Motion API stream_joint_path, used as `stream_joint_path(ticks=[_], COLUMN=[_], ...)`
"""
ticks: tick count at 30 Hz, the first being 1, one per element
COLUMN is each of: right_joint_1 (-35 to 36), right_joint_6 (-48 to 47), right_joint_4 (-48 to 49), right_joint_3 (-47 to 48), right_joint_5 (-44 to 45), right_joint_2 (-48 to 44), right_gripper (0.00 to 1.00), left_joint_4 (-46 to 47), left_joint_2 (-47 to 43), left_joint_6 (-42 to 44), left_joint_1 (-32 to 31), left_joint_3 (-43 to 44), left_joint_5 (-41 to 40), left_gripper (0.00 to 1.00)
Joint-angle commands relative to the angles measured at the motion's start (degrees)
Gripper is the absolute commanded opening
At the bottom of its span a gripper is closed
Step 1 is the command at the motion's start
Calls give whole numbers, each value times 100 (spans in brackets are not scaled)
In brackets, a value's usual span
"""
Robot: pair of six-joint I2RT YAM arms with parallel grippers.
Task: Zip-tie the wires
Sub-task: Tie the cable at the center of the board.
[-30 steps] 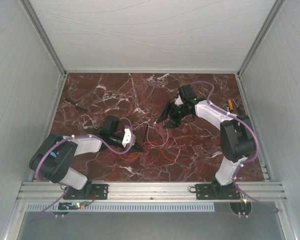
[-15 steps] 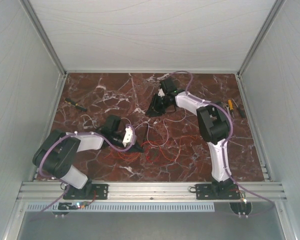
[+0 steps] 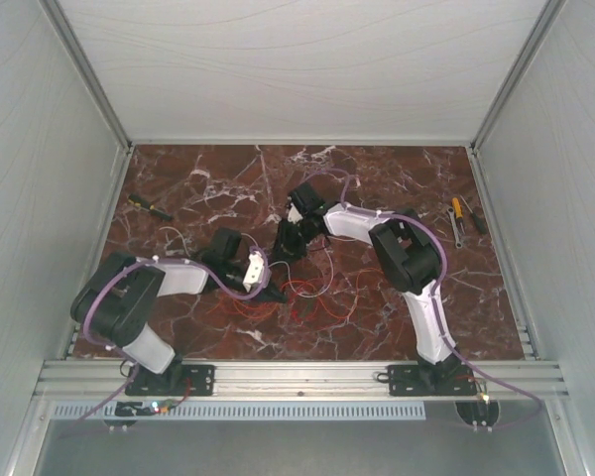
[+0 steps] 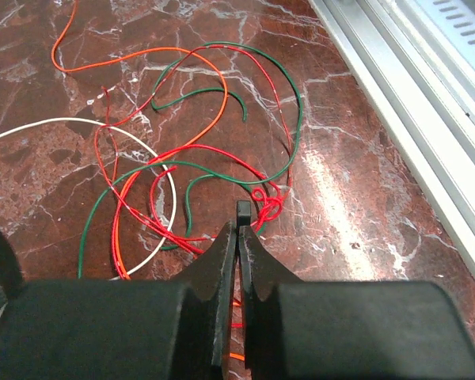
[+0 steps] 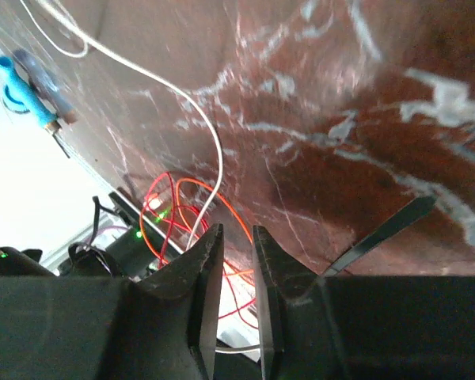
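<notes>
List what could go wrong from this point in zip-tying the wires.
1. The wires lie in wide, separate loops, not gathered; a tie now would likely catch only some strands.
2. The white wire runs up to the narrow gap of the right tool; closing or lifting there may snag it and drag the pile.
3. The shut left tool sits close to the right one in the top view; they may collide.
</notes>
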Motion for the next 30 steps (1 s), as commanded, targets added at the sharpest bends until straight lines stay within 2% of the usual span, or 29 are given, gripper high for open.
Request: stream_joint_path(ticks=[1,3,8,15,23,30], right_joint_1=[47,47,-54,-460,-1103,-1211], right_joint_6=[423,404,-11,-345,-329,110], right_joint_4=[368,290,-257,-290,1074,2436], right_joint_3=[-200,-103,372,212,-939,-1524], right_joint_5=[-316,-408,49,500,141,-311], right_joint_2=[-388,-364,-312,-677,-988,-716], right_gripper=[19,19,24,34,44,49], left_joint_4=[58,12,-222,-256,-259,-256], left_joint_2=[170,225,301,347,438,524], left_joint_6=[579,625,814,847,891,908], left_joint_1=[27,27,27,27,27,27], left_joint_3=[244,302,441,445,485,524], left_joint_5=[424,460,481,505,522,549], left_gripper=[0,0,0,0,0,0])
